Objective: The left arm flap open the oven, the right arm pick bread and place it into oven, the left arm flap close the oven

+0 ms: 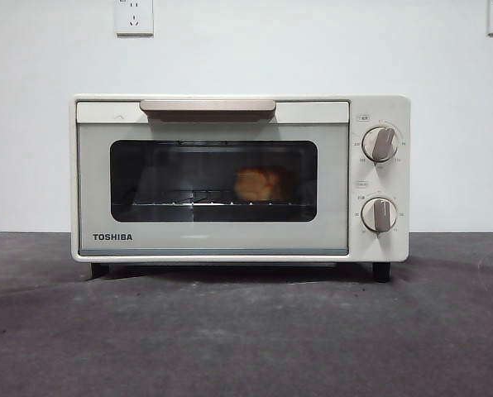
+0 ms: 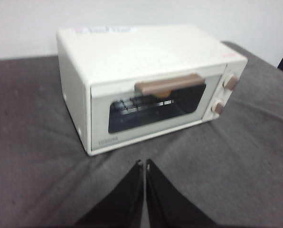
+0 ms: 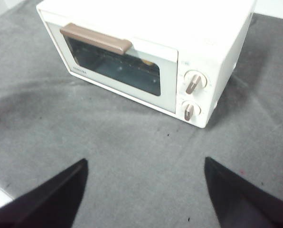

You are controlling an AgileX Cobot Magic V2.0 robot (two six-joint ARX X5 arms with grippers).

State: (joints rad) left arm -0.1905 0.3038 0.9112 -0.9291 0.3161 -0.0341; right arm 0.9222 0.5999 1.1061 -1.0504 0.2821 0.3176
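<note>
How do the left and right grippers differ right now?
The left gripper has its jaws shut together, tips nearly touching; the right gripper has its jaws spread wide. The left faces the oven from its handle side, the right from its knob side. Both are empty and hang back from the closed oven, with the bread inside.

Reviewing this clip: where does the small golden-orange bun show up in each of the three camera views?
Front view: the small golden-orange bun sits on the rack behind the dark glass window, right of centre.
Left wrist view: partly visible, just below the beige bar handle, which covers the rest of it.
Right wrist view: only a faint orange glint behind the glass.
Shared landmark: that handle.
</note>
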